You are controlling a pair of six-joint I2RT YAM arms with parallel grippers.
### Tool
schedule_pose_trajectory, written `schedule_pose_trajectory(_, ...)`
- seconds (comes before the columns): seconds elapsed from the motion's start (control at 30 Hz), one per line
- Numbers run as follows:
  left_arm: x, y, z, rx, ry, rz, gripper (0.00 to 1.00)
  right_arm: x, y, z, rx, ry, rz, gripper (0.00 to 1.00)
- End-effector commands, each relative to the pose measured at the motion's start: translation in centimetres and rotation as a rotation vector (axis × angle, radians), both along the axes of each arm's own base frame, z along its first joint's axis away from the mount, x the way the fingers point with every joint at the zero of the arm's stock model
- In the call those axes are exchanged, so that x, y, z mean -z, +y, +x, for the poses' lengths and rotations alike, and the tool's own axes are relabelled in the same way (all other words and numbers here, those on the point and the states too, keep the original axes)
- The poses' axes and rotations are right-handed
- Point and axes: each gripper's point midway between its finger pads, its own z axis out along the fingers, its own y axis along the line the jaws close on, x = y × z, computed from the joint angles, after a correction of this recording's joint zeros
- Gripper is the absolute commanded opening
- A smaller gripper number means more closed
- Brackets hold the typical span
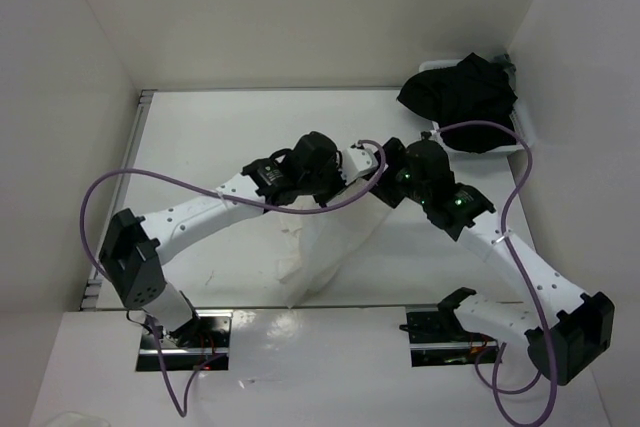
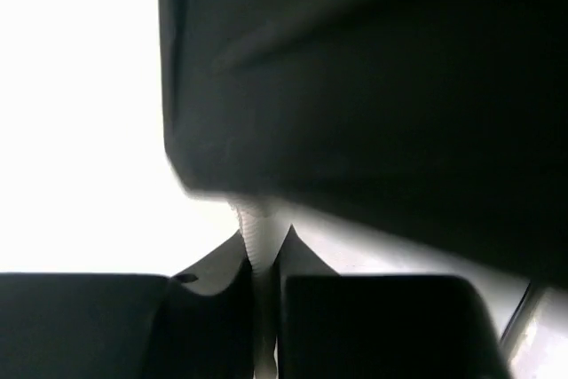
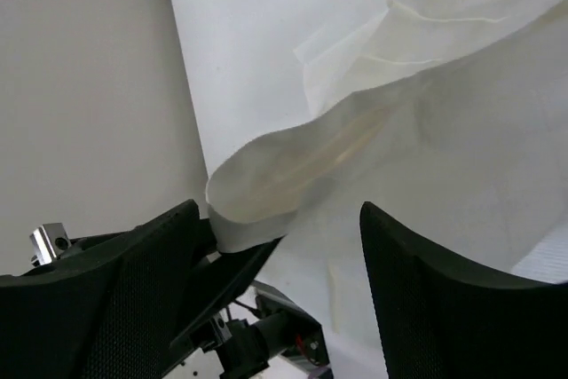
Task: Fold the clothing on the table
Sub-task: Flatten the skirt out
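The clothing point(image 1: 315, 247), thin white pleated fabric, hangs lifted above the table point(image 1: 220, 137) near its middle and drapes down toward the near edge. My left gripper point(image 1: 358, 163) is shut on its upper edge; in the left wrist view a narrow ribbed strip of the clothing point(image 2: 256, 237) runs between the nearly closed jaws of the left gripper point(image 2: 262, 295). My right gripper point(image 1: 392, 165) meets it from the right. In the right wrist view the right gripper point(image 3: 280, 219) stands open, the clothing point(image 3: 426, 130) billowing just beyond its fingers, one fold pinched by the left gripper point(image 3: 232, 265).
A black garment point(image 1: 460, 92) lies heaped on a small white tray point(image 1: 480, 144) at the back right corner. White walls enclose the table on the left, back and right. Purple cables loop from both arms.
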Motion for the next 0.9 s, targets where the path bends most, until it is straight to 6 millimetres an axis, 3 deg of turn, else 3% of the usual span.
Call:
schedule_pose_trajectory(0.0,-2.2,1.3,0.4,-0.036,-0.076,0.006,0.10,-4.9,-1.6,1.1,-0.010,-0.123,-0.046,0.79)
schedule_pose_trajectory(0.13,-2.1,3.7,-0.6,-0.030,-0.099,0.069,0.08,-5.2,-7.4,3.1,0.062,-0.157,-0.146,0.85)
schedule_pose_trajectory(0.17,-3.6,3.9,-1.0,-0.005,-0.134,0.046,0.08,-4.1,-10.0,4.4,0.113,-0.129,-0.171,0.85)
schedule_pose_trajectory(0.2,-3.6,4.3,-1.7,0.017,-0.126,0.052,0.08,-3.0,-10.7,4.6,0.094,-0.097,-0.186,0.87)
schedule_pose_trajectory(0.23,-4.0,4.4,-2.2,0.032,-0.122,0.038,0.10,-0.2,-11.5,5.7,0.094,-0.028,-0.223,0.87)
schedule_pose_trajectory(0.27,-4.8,4.4,-3.0,0.072,-0.124,0.017,0.10,1.2,-12.0,6.2,0.079,-0.002,-0.262,0.87)
schedule_pose_trajectory(0.33,-5.5,4.6,-4.2,0.130,-0.134,0.027,0.12,4.4,-12.0,8.0,0.062,0.073,-0.295,0.89)
schedule_pose_trajectory(0.47,-4.9,5.0,-4.5,0.154,-0.151,0.061,0.15,7.2,-11.2,9.2,0.025,0.133,-0.268,0.96)
schedule_pose_trajectory(0.63,-5.3,4.9,-4.0,0.137,-0.175,0.052,0.15,11.8,-7.9,5.2,-0.073,0.231,-0.110,0.99)
schedule_pose_trajectory(0.83,-5.7,5.3,-3.7,0.113,-0.194,0.059,0.15,10.5,-2.7,2.1,-0.161,0.233,-0.047,0.99)
schedule_pose_trajectory(0.87,-5.7,5.3,-3.7,0.113,-0.194,0.059,0.15,10.7,-3.1,1.3,-0.145,0.255,-0.050,0.99)
